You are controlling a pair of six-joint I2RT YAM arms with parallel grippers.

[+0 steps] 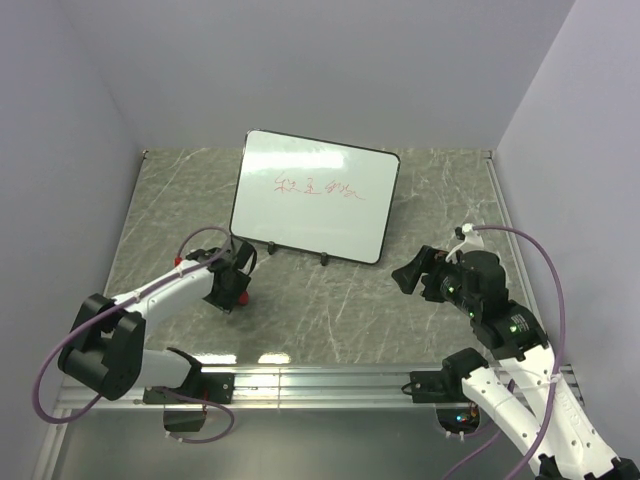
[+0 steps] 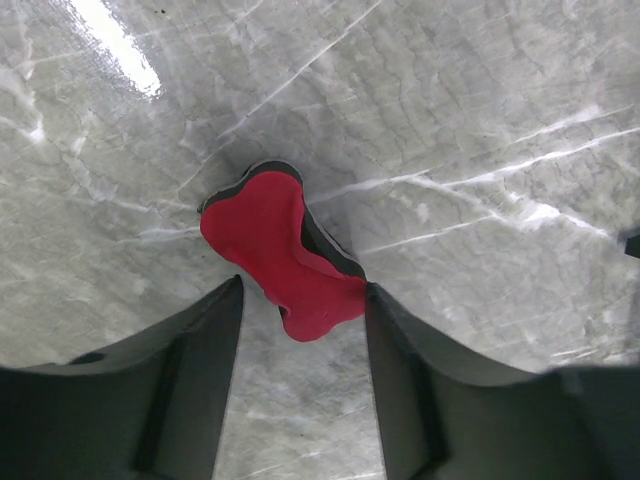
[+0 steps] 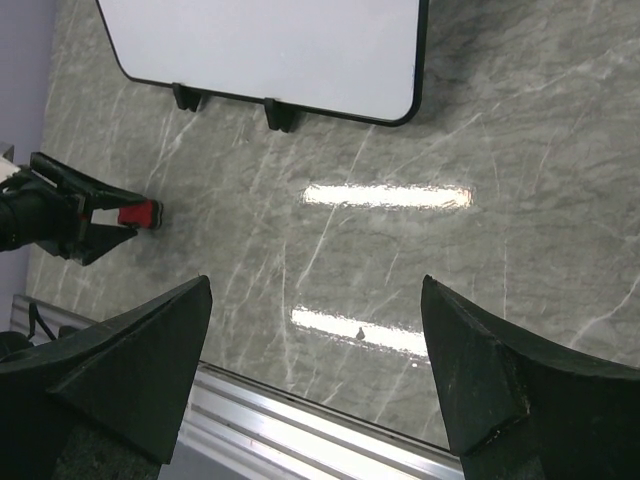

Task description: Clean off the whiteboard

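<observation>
The red scrawl on the whiteboard (image 1: 315, 205) is reading too small to make out, and the right wrist view is cutting off its top. It is standing tilted at the back middle of the desk (image 1: 430, 190). The left pincer (image 2: 303, 286) is straddling a red-and-black eraser (image 2: 275, 235) with its jaws apart, and the right pincer (image 3: 316, 285) is hanging wide open. Lights are glaring off the grey marbled surface, and pale walls (image 1: 350, 60) are enclosing it.

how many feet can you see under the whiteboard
2. Both black feet sit under the whiteboard's near edge: one foot left of its centre, the other foot just right of it. Any rear supports would be hidden behind it.
</observation>
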